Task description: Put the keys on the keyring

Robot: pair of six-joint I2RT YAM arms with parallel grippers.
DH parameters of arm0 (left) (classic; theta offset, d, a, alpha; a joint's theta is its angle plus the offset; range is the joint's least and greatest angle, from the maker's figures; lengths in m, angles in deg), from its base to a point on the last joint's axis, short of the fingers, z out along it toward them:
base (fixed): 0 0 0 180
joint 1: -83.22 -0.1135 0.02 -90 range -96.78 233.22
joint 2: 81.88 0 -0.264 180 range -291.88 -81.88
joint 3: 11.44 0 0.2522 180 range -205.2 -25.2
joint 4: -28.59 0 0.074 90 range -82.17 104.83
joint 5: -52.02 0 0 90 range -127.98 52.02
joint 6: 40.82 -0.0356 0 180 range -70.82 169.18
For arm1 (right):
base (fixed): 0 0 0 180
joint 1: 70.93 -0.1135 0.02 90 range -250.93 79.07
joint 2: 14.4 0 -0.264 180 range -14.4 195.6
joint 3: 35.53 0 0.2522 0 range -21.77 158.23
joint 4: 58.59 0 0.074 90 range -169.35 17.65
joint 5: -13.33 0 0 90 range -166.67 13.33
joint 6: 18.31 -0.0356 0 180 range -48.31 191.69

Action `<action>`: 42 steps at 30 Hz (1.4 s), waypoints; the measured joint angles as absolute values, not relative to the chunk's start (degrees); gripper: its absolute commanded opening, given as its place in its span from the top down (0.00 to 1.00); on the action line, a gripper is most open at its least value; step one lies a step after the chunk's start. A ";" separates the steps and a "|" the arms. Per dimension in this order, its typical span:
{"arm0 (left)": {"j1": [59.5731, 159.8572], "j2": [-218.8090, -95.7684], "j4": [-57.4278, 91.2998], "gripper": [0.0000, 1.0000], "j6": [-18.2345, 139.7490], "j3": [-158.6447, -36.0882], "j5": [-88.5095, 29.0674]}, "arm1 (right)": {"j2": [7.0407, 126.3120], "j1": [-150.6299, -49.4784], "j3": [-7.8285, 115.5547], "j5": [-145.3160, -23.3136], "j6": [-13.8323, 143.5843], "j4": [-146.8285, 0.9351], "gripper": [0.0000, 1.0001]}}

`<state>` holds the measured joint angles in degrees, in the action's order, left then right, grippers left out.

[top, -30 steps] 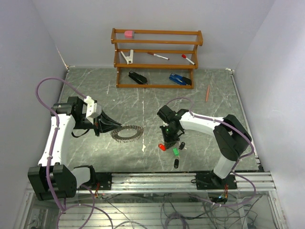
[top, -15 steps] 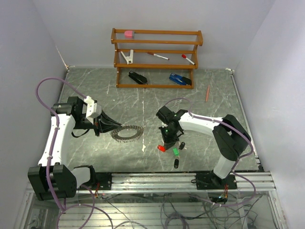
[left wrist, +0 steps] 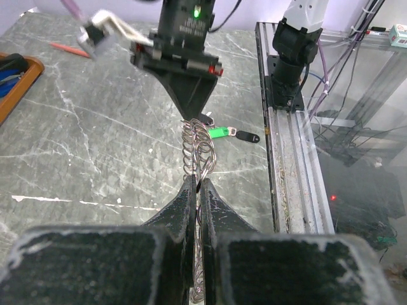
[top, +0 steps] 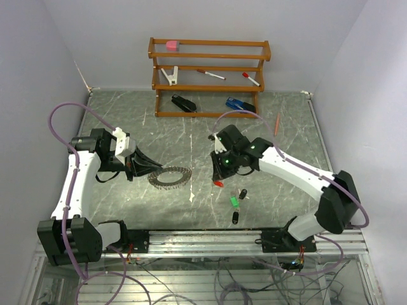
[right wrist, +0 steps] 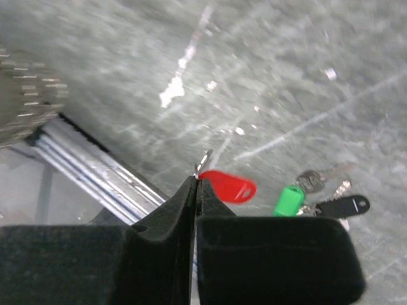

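Note:
My left gripper (top: 147,169) is shut on the near rim of the keyring (top: 170,176), a wide silvery ring with a jagged edge. In the left wrist view the keyring (left wrist: 197,149) stretches away from the pinched fingertips (left wrist: 191,190). My right gripper (top: 219,178) hangs right of the ring, shut on the metal blade of the red key (top: 218,183), which is lifted off the table. The red key's head (right wrist: 227,186) sticks out beside the right gripper's (right wrist: 195,181) tips. The green key (top: 234,201) and two black keys (top: 243,193) (top: 234,218) lie on the table.
A wooden rack (top: 210,76) at the back holds markers, a stapler and a pink eraser. A pencil (top: 277,124) lies far right. The aluminium rail (top: 254,238) runs along the near edge, just past the loose keys.
The right gripper has closed on the red key, lifted it and carried it back and slightly left, away from the other keys. The left arm and keyring have not moved.

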<state>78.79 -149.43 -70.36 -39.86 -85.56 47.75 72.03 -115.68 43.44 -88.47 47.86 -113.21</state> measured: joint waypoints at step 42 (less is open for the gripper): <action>78.79 -153.10 -70.44 0.93 -43.05 -90.32 47.75 | 76.82 -121.71 70.59 -113.84 38.81 -105.69 1.00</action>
<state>78.79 -153.10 -70.44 -43.05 -90.32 47.75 76.82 -121.71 70.59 -113.84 38.81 -105.69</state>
